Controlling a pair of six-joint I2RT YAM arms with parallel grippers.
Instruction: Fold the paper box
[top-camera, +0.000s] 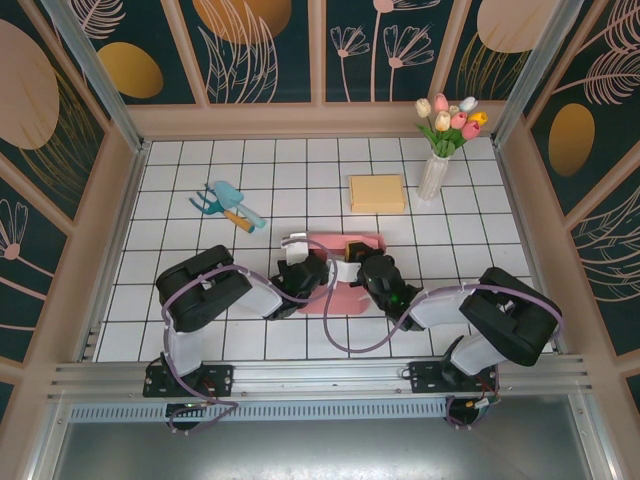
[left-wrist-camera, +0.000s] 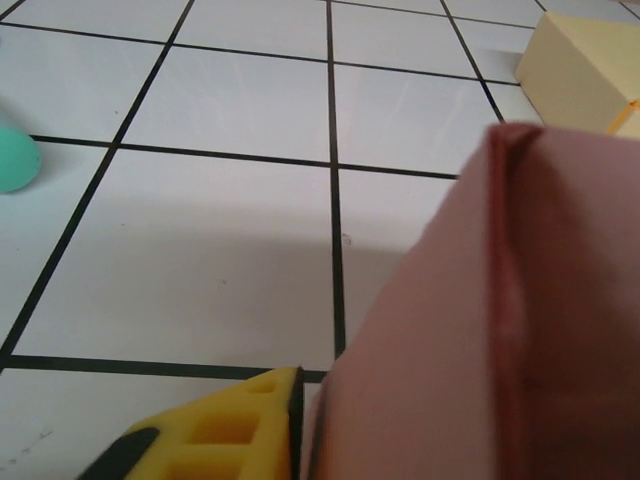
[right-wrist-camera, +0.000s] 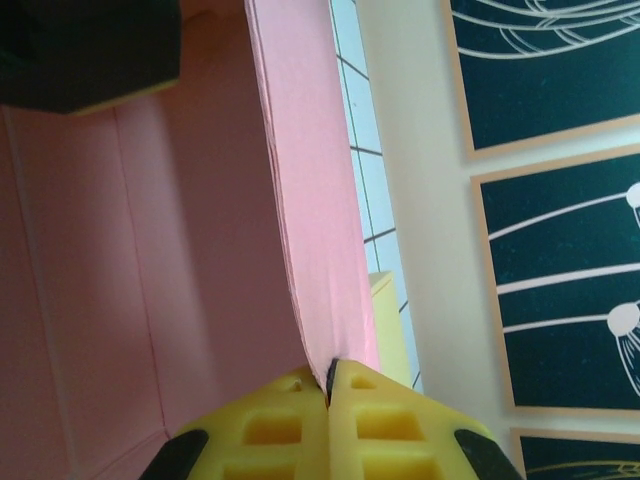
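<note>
We pinch one wall of the pink paper box (top-camera: 335, 298) in the closed jaws of the right gripper (right-wrist-camera: 328, 385), its other wall just right of the left gripper (top-camera: 305, 265), whose jaws are slightly open

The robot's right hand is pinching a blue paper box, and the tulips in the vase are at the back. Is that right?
Not quite. The paper box is pink, not blue; the right wrist view shows the right gripper pinching its pink wall. The tulips in the vase are at the back.
</note>
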